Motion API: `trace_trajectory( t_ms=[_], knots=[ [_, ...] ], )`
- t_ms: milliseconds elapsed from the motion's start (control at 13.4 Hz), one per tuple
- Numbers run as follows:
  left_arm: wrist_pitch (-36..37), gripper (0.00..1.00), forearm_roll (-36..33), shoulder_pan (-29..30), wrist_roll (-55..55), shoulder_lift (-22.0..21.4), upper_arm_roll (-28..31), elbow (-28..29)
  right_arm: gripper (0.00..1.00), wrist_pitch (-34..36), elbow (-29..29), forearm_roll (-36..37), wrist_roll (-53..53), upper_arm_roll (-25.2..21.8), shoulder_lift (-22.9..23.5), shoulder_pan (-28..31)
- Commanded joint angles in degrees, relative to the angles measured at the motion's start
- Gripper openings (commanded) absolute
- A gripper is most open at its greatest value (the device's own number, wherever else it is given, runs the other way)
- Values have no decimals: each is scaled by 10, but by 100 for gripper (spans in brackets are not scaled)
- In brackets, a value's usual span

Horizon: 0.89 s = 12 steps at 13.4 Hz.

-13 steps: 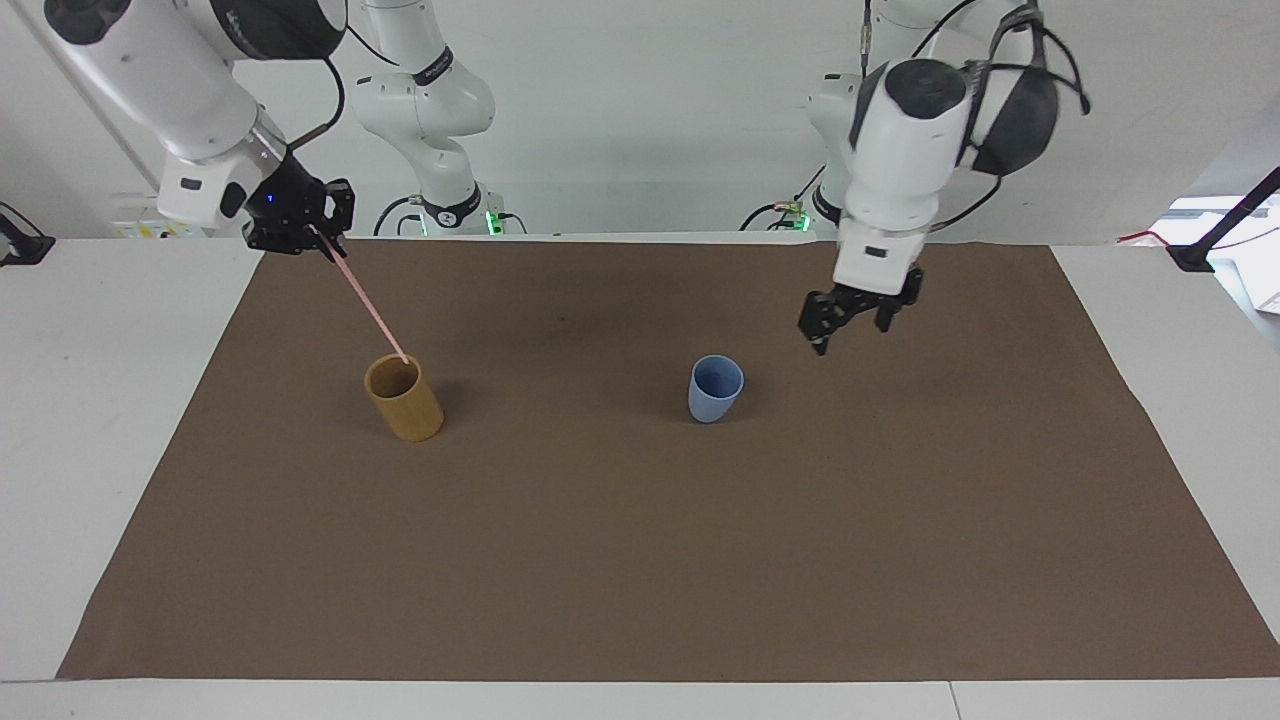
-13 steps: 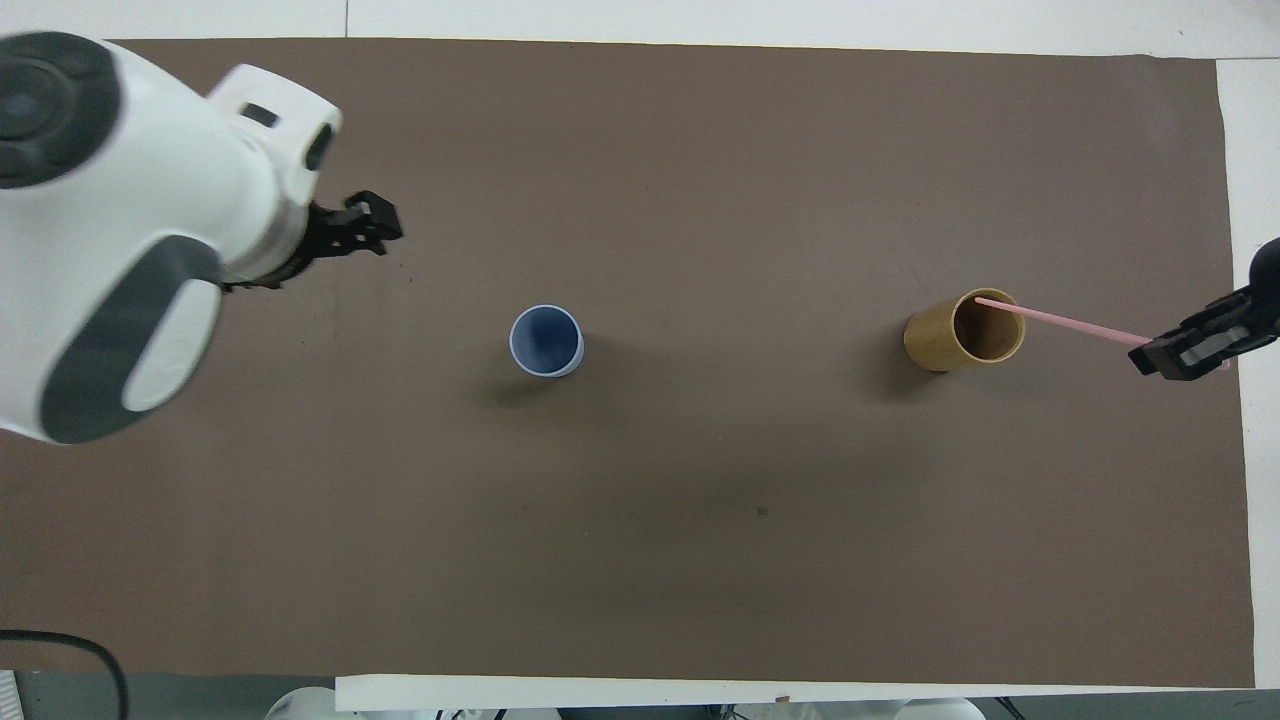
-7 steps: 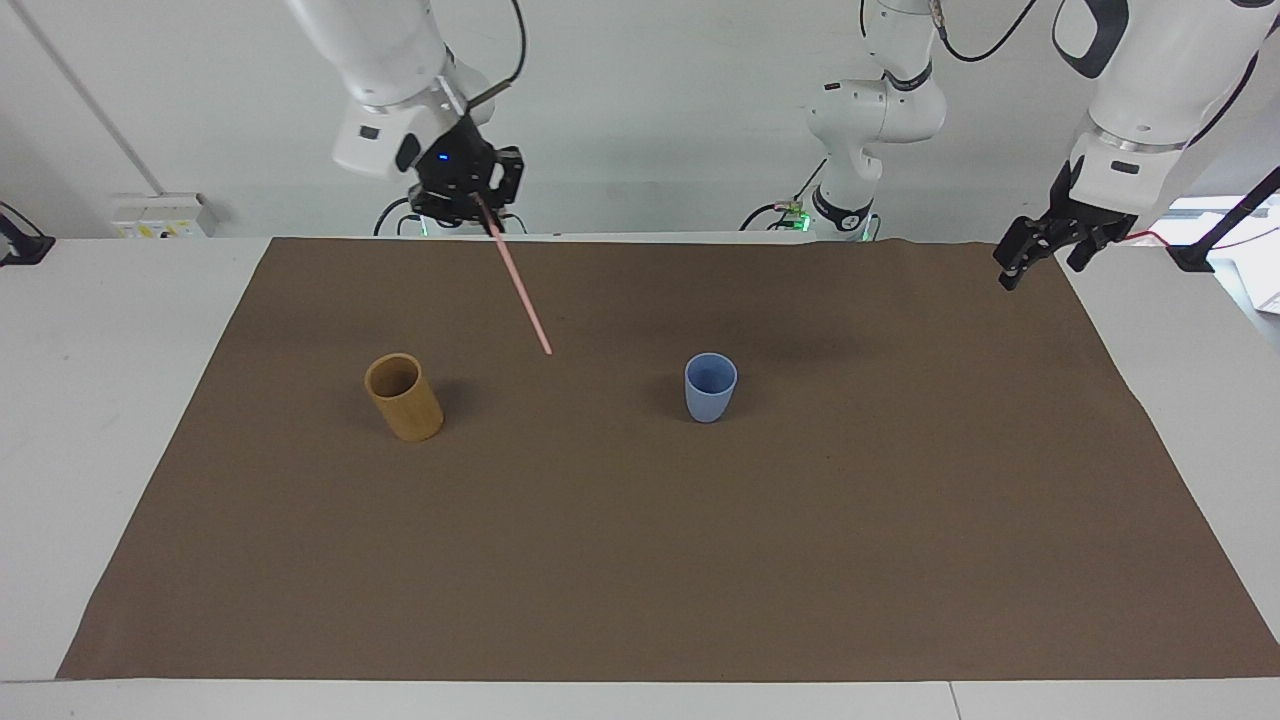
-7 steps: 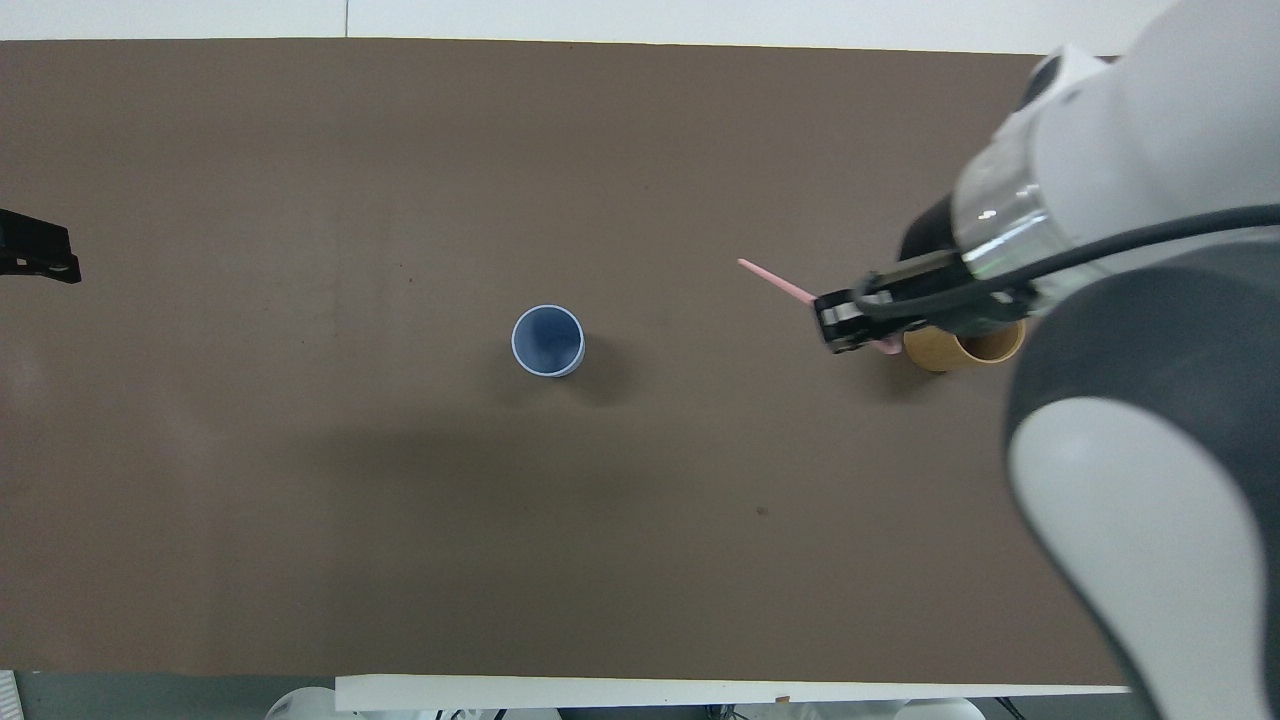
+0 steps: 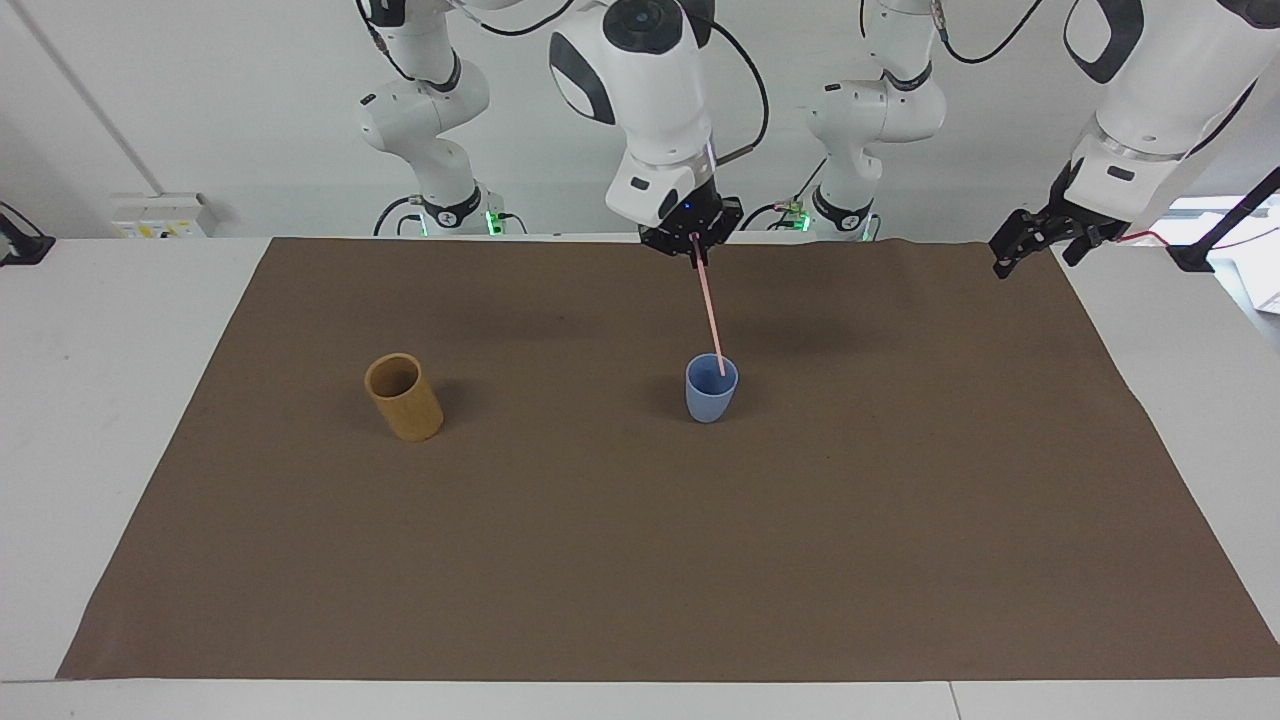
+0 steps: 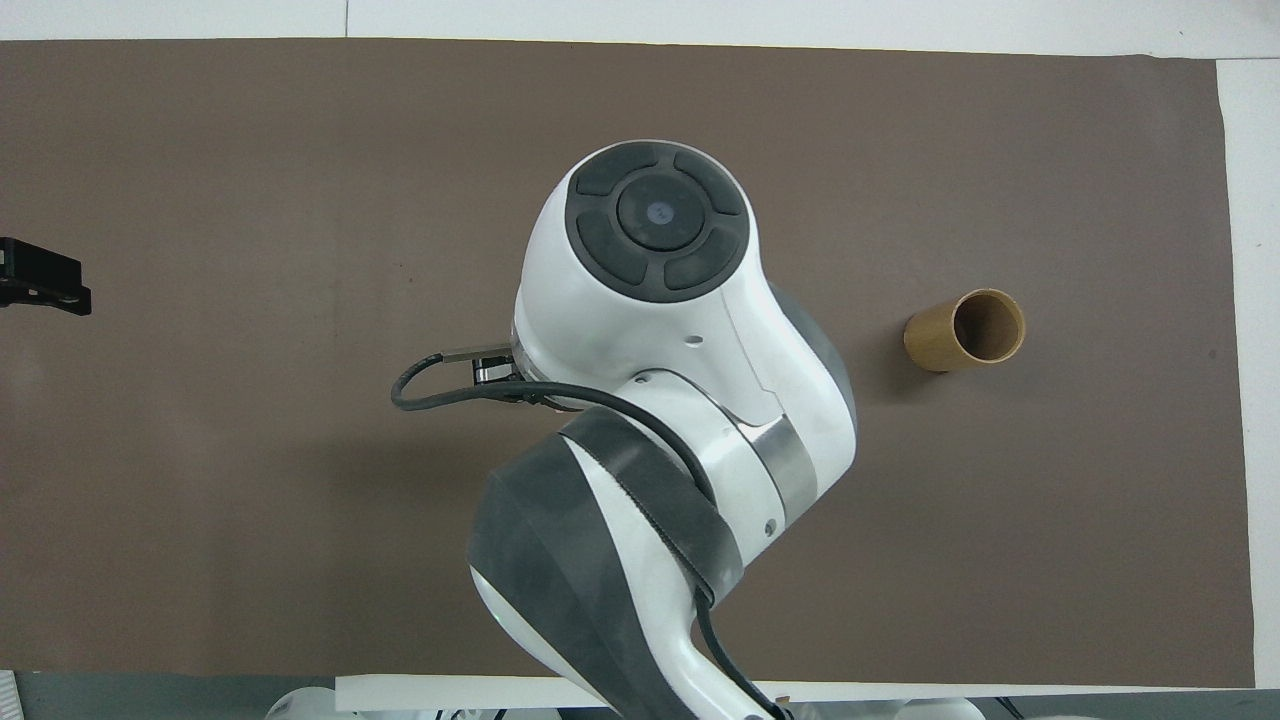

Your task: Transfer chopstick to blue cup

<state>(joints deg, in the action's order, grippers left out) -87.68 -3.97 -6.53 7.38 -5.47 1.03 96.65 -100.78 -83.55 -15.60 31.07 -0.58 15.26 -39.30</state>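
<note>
My right gripper (image 5: 694, 256) is shut on the top end of the pale pink chopstick (image 5: 709, 315) and holds it up over the blue cup (image 5: 711, 397). The stick slants down, and its lower tip is inside the cup's mouth. The cup stands upright near the middle of the brown mat (image 5: 640, 560). In the overhead view the right arm hides the cup and the stick. My left gripper (image 5: 1032, 247) is open and empty, waiting in the air over the mat's edge at the left arm's end; it also shows in the overhead view (image 6: 45, 287).
A tan bamboo cylinder cup (image 5: 404, 398) stands upright and empty on the mat toward the right arm's end; it also shows in the overhead view (image 6: 966, 329). White tabletop (image 5: 110, 400) surrounds the mat.
My right gripper has carried the chopstick from the tan bamboo cup to over the blue cup, and its tip is now in the cup's mouth. The left gripper has moved up and out toward the mat's edge.
</note>
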Motion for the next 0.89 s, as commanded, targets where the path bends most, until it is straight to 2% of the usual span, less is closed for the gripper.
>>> trace_trajectory(
  t_ms=[0, 223, 521, 596, 670, 745, 819],
  knots=[
    [12, 100, 7, 6, -9, -5, -4, -1, 0, -13, -49, -11, -1, -3, -33, 8],
    [13, 100, 7, 13, -8, -5, 1, -1, 0, -17, -78, -11, 0, 4, -45, 8],
    [13, 100, 6, 16, -8, -5, 1, -2, 1, -20, -81, -11, 19, 14, -47, 9],
    [13, 100, 6, 16, -8, -5, 1, -1, 4, -20, -82, -11, 22, 15, -47, 9],
    [13, 100, 7, 16, -8, -5, 1, -2, 12, -20, -83, -11, 21, 15, -47, 10],
    [13, 100, 7, 16, -8, -5, 1, -1, 36, -20, -86, -11, 20, 15, -47, 10],
    [13, 100, 7, 16, -8, -5, 1, -2, 99, -25, -85, -10, 19, 15, -48, 10]
  ],
)
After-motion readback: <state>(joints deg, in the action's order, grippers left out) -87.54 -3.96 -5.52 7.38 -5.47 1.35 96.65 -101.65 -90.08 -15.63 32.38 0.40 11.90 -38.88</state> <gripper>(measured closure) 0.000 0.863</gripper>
